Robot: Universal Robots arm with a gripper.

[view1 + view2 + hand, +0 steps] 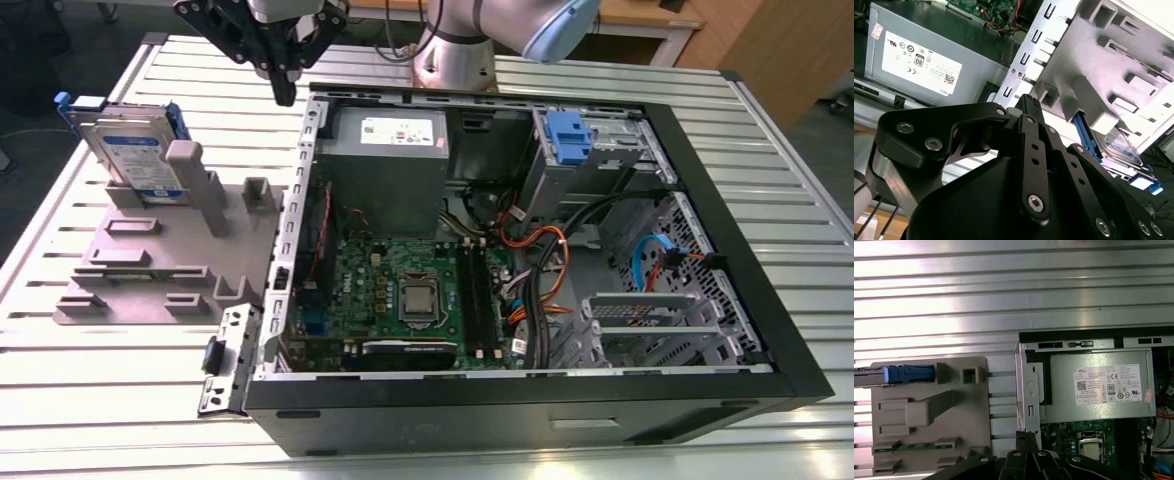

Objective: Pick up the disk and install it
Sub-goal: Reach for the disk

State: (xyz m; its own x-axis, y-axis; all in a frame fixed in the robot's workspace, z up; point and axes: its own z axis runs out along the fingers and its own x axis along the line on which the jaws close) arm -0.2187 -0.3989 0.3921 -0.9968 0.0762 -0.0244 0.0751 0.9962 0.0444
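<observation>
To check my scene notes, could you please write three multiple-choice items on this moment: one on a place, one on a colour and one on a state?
1. Where is the disk?
A. On edge in the grey holder, at the exterior view's left of the computer case.
B. In the drive bay.
C. Flat on the motherboard.

2. What colour is the bracket framing it?
A. Red.
B. Blue.
C. Green.

3. What does the gripper hold?
A. The disk.
B. A cable.
C. Nothing.

Answers: 1 A, it stands in the holder outside the case; 2 B, blue plastic edges its top; 3 C, its shut fingers hang bare above the case's edge.
</observation>
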